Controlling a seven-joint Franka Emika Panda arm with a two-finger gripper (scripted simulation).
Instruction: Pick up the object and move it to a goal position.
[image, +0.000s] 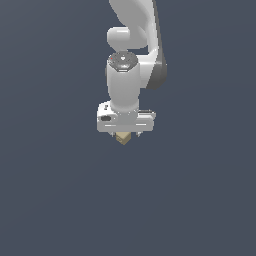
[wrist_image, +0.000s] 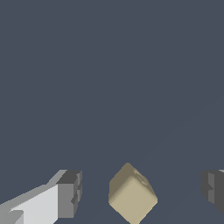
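Between the spread fingers of the gripper (wrist_image: 140, 192), the cube (wrist_image: 132, 196) is sitting ungrasped (gaps showing either side), so the arm is staging the grasp; closing appears next.

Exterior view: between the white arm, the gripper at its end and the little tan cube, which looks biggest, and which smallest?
Largest to smallest, as they look in the exterior view:
1. The white arm, by far.
2. The gripper, a wide block; its fingertips just show below it.
3. The tan cube, only a small part peeking out beneath the gripper, so its full size is unsure.
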